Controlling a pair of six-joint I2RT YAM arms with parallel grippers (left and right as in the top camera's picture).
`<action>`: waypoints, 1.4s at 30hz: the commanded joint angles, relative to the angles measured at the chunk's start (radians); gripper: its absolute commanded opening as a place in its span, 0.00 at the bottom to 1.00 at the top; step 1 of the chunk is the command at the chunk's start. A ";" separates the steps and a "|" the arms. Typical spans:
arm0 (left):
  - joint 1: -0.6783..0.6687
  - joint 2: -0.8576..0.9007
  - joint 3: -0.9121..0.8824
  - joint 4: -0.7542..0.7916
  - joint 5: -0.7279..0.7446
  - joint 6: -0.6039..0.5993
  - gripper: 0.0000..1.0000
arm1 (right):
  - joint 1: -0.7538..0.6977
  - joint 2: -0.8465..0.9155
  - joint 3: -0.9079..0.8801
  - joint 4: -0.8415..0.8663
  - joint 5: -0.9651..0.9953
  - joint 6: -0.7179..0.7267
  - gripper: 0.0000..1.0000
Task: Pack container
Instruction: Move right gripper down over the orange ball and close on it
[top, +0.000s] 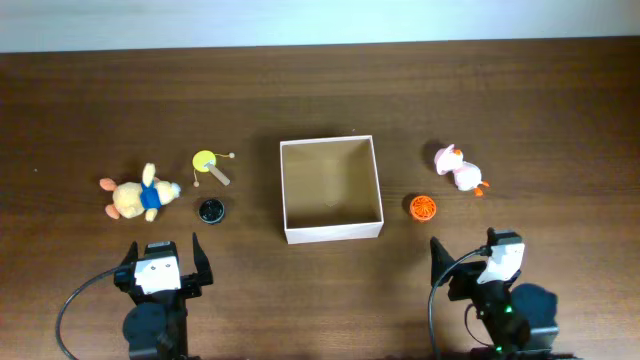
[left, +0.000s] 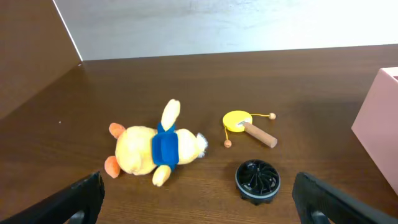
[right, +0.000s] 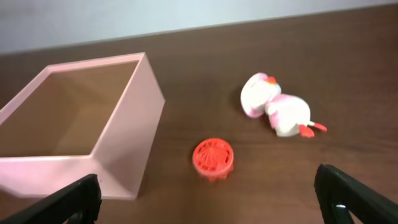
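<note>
The container (top: 283, 190) is a square open box, pale pink outside and tan inside, standing empty mid-table; it also shows in the right wrist view (right: 127, 146) and at the edge of the left wrist view (left: 379, 118). Left of it lie a yellow plush with a blue shirt (top: 135, 197) (left: 149, 147), a yellow drum rattle (top: 208, 164) (left: 244, 124) and a black round disc (top: 210, 211) (left: 257, 180). Right of it lie a pink-white plush duck (top: 458, 168) (right: 273, 107) and an orange round disc (top: 423, 207) (right: 213, 157). My left gripper (top: 162, 268) (left: 199, 205) and right gripper (top: 478, 262) (right: 208, 202) are open and empty, near the front edge.
The brown wooden table (top: 320, 90) ends at a pale wall strip along the far side (top: 320, 20). Black cables loop beside each arm base at the front.
</note>
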 joint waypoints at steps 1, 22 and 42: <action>0.001 -0.008 -0.005 0.002 0.011 0.016 0.99 | 0.006 0.153 0.234 -0.068 -0.015 -0.071 0.99; 0.001 -0.008 -0.005 0.002 0.011 0.016 0.99 | 0.007 1.448 1.291 -0.866 -0.119 -0.297 0.99; 0.001 -0.008 -0.005 0.002 0.010 0.016 0.99 | 0.008 1.704 1.118 -0.693 -0.085 -0.187 0.84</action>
